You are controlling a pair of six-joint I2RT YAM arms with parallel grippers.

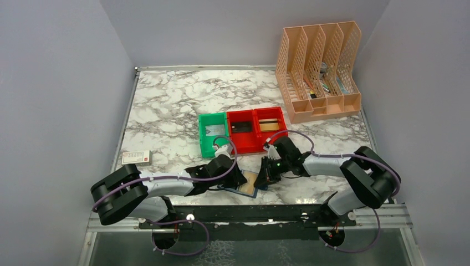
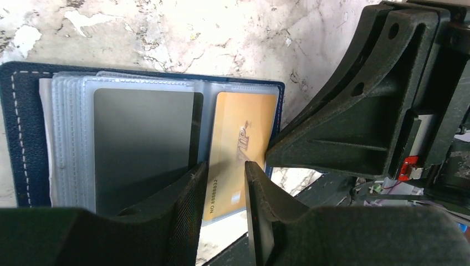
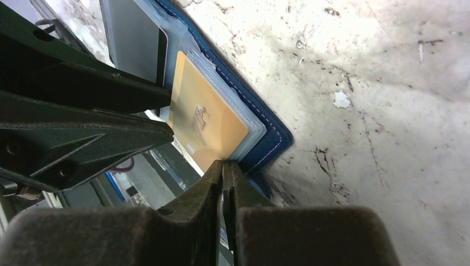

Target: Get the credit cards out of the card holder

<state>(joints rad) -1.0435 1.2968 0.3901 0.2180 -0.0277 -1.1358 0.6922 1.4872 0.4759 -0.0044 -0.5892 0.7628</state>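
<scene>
Working at lower centre of the top view, on the card holder (image 2: 16, 138), spread open and flat on the table (image 1: 166, 105) just ahead of the arm bases. Judged step: drawing the gold card (image 2: 238, 133) out of its sleeve.

With the right gripper (image 3: 223, 165) pressed together on that card's lower corner, seemingly pinching its edge, pull straight along the sleeve's open side, low and parallel to the table, never upward. Cannot rule out sleeve plastic caught in the same pinch; check for the sleeve lifting, and re-grip further onto bare card if so. With the left gripper (image 2: 226, 166) partly spread and holding nothing, one finger over the grey card (image 2: 144, 138) and the other over the gold one, press down to pin the holder. Spare the gold card that pressure, or risk clamping it in place. Mind the tight quarters between the two grippers, almost touching in the left wrist view.

Counted: two cards showing in the holder, one gold, one dark grey; a fan of clear sleeves (image 2: 66, 111), too blurred to number. One green bin (image 1: 204, 138) and two red bins (image 1: 254, 130) just above the holder in the top view, each with something flat inside. One peach file rack (image 1: 310, 108) at upper right, four slots. One small white box (image 1: 136, 157) at left.
</scene>
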